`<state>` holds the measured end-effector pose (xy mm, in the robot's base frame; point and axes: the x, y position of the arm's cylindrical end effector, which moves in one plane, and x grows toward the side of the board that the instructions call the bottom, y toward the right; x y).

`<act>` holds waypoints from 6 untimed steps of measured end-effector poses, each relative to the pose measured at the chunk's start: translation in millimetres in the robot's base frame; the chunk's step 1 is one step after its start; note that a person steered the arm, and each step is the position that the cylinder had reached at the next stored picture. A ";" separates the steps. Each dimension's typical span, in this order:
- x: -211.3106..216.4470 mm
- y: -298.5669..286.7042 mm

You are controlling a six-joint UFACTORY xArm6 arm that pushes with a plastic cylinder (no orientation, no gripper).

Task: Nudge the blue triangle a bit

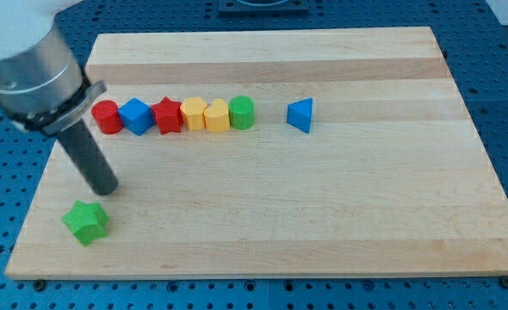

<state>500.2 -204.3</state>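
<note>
The blue triangle (300,114) lies alone on the wooden board (323,215), right of a row of blocks near the view's top. My tip (105,187) rests on the board at the view's left, far left and below the triangle. It sits just above the green star (87,221), apart from it.
A row of touching blocks runs left of the triangle: red cylinder (107,117), blue cube (137,115), red star (167,116), two yellow blocks (194,113) (216,115), green cylinder (242,113). The board's left edge is close to my tip.
</note>
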 end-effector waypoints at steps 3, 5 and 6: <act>-30.7 106.7; -75.4 200.0; -95.3 220.3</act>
